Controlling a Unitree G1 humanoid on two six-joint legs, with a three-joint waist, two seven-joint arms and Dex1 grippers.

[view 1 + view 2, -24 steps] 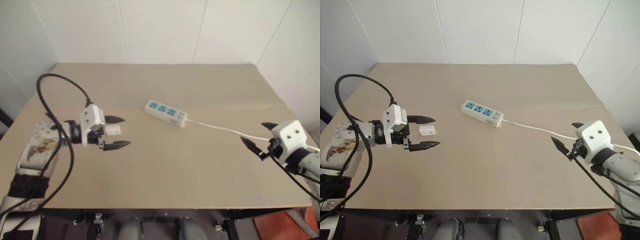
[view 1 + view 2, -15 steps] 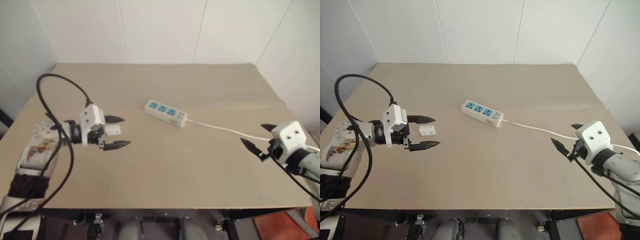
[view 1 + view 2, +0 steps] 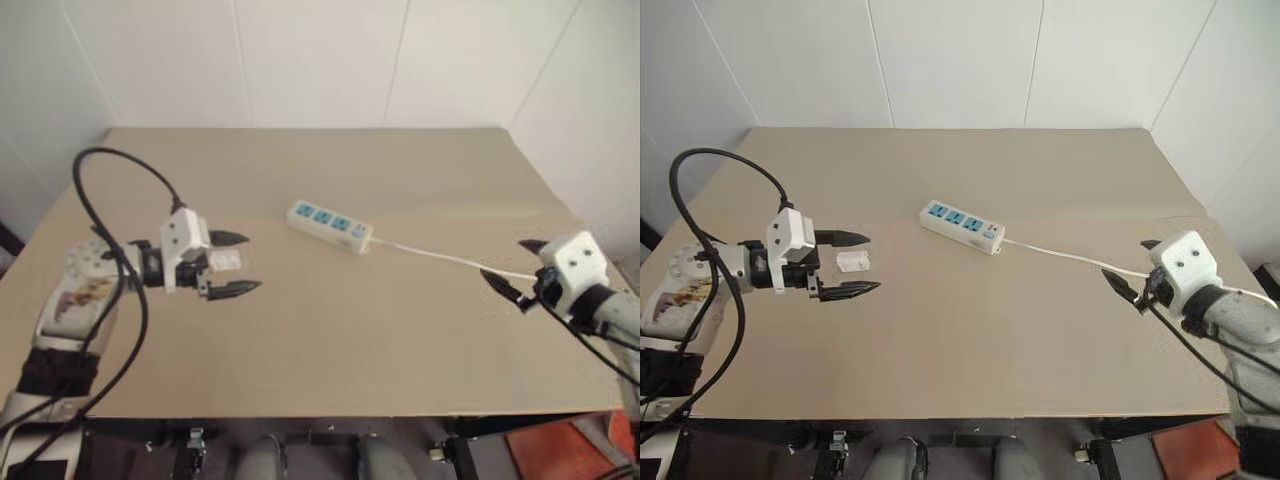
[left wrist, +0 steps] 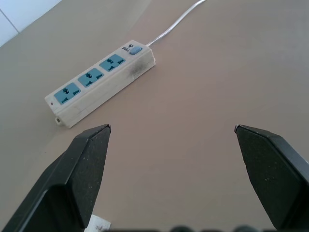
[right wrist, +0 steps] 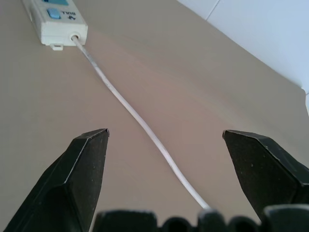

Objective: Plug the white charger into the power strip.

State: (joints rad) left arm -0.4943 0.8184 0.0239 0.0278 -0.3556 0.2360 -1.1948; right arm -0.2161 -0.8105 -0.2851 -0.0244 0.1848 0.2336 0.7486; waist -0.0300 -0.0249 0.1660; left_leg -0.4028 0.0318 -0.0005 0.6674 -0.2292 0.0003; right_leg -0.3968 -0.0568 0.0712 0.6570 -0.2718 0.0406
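Power strip (image 3: 330, 226) laid diagonally, cable end toward right gripper (image 3: 1135, 270).
Both pincers are spread wide, empty; white charger (image 3: 852, 261) is bracketed by left gripper (image 3: 848, 264).

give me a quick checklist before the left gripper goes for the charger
1. Left gripper jaws apart: ok, both black fingers stand wide.
2. White charger between those fingers: ok, it lies on the table between them, not gripped.
3. Charger's prongs facing a usable way: cannot tell, too small to read.
4. Power strip sockets free: ok, all three blue faces are unoccupied.
5. Path from charger to strip clear: ok, bare tabletop between them.
6. Right gripper out of the way: ok, open at the table's right side over the cable, well away from the strip.
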